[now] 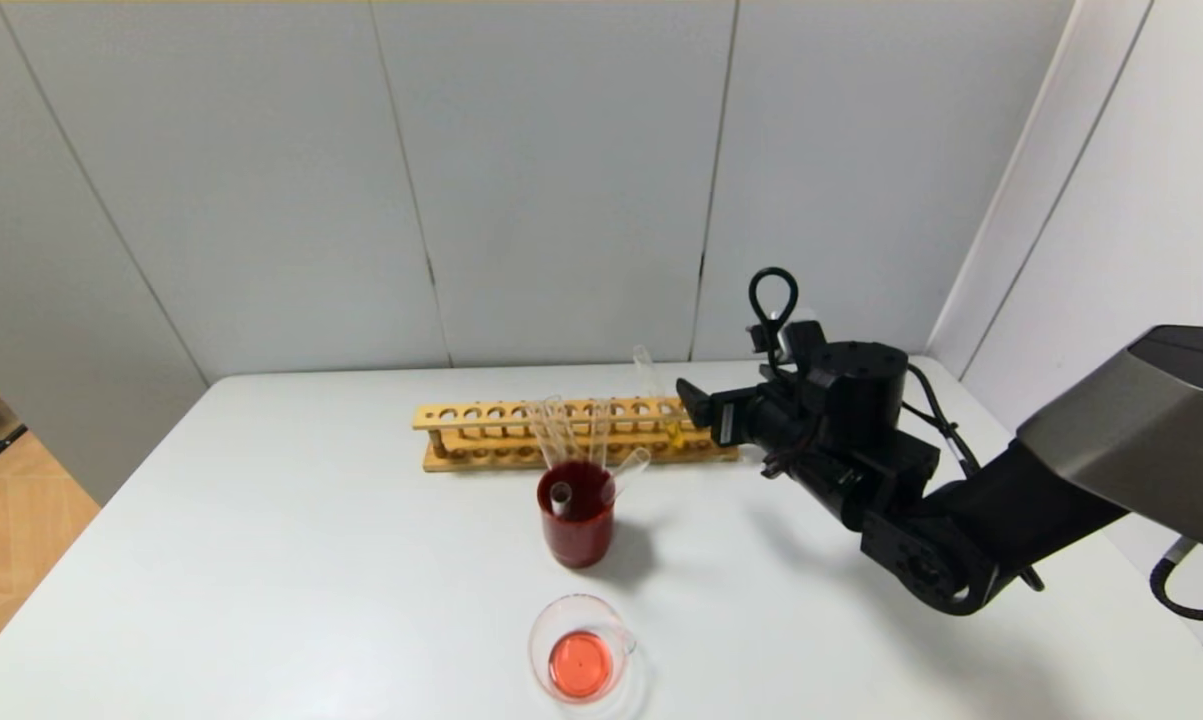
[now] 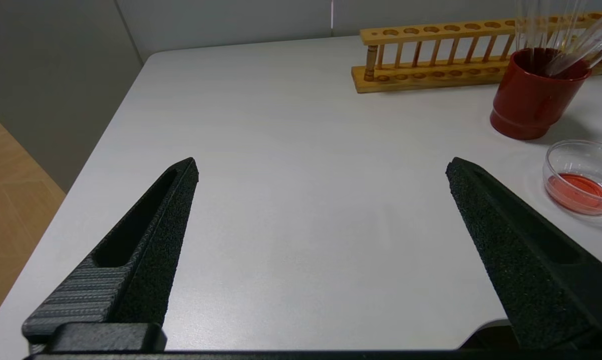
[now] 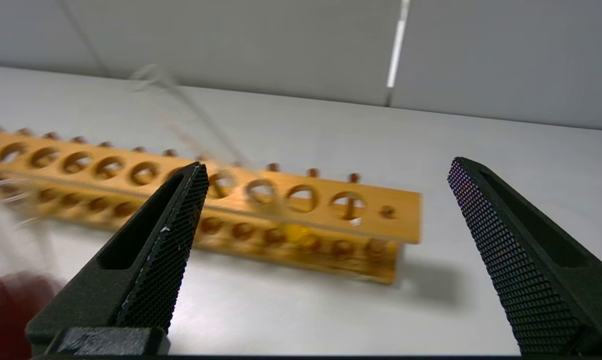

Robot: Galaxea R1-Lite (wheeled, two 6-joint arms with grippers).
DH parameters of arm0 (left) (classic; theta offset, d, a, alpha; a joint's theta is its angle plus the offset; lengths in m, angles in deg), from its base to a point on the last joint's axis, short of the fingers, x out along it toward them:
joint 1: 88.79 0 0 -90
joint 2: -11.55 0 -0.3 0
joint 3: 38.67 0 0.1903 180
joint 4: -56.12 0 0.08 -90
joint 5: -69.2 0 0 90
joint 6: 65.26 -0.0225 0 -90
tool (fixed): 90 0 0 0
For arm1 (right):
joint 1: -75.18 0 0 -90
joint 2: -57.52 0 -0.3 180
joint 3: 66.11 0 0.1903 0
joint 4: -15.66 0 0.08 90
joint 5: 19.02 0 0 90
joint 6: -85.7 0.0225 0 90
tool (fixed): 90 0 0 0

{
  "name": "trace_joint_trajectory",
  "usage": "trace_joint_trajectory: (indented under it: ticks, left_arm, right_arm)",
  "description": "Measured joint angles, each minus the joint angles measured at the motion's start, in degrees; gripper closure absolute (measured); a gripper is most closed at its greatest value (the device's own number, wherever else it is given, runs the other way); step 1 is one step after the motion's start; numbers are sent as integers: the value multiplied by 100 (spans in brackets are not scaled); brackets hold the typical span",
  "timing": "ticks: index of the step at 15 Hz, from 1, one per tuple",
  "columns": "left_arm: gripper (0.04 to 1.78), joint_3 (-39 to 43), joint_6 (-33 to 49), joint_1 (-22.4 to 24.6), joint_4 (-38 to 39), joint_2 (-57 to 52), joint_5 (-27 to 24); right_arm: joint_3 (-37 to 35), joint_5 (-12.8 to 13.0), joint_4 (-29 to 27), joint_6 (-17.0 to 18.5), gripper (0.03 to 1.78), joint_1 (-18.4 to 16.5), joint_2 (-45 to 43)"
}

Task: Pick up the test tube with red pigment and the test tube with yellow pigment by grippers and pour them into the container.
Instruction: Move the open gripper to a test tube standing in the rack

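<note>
The test tube with yellow pigment [image 1: 658, 395] leans in a hole near the right end of a wooden rack [image 1: 481, 432], its yellow tip low between the rack's boards. My right gripper [image 1: 699, 405] hovers open just right of that tube, higher than the rack. In the right wrist view the tube [image 3: 200, 125] is a blurred streak ahead of the open right gripper [image 3: 327, 165]. The container [image 1: 541, 630], a low glass beaker near the front edge, holds red liquid. The test tube with red pigment is out of view. My left gripper [image 2: 322, 167] is open over the table's left side.
A dark red cup [image 1: 579, 535] with several clear tubes standing in it sits between the rack and the beaker. In the left wrist view the cup [image 2: 531, 105], rack [image 2: 431, 75] and beaker [image 2: 561, 150] lie far to one side. Walls close the back and right.
</note>
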Motion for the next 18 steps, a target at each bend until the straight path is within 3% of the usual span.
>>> trace_joint_trajectory:
  ticks: [4, 10, 18]
  left_arm:
    - [7, 0, -2, -2, 0, 0, 0]
    - [7, 0, -2, 0, 2, 0, 2]
    - [7, 0, 0, 0, 0, 0, -2]
  right_arm:
    - [-21, -194, -2, 21, 6, 212, 27]
    - [414, -521, -35, -59, 6, 249, 440]
    - [1310, -563, -250, -106, 6, 218, 1102]
